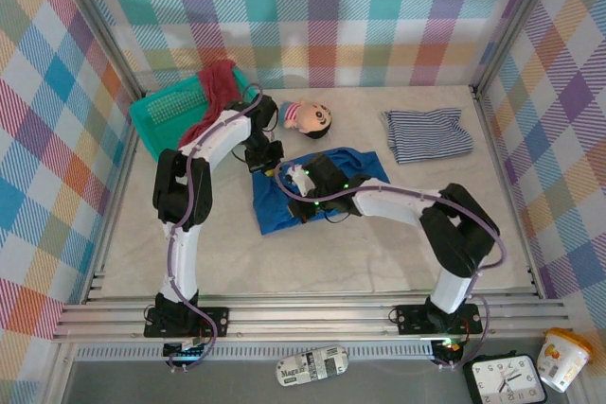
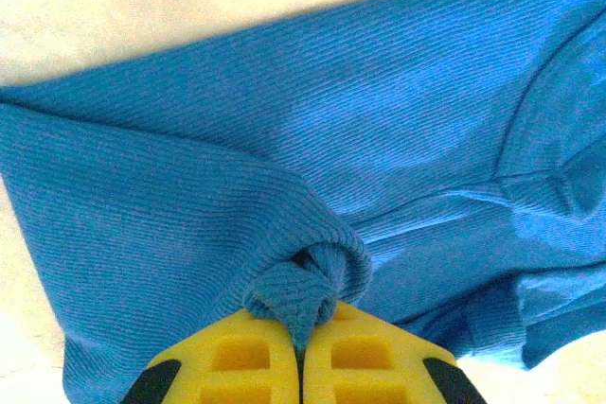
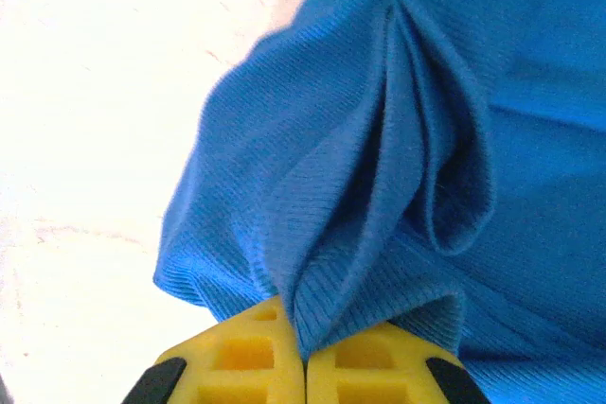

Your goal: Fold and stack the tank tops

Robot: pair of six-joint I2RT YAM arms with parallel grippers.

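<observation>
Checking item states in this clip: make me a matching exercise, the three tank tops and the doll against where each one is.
1. blue tank top
2. striped tank top
3. dark red tank top
4. doll

A. draped over the teal basket
B. pinched by the left gripper and the right gripper
C. lying at the far right of the table
D. lying at the far middle of the table

Pairs: 1-B, 2-C, 3-A, 4-D
</observation>
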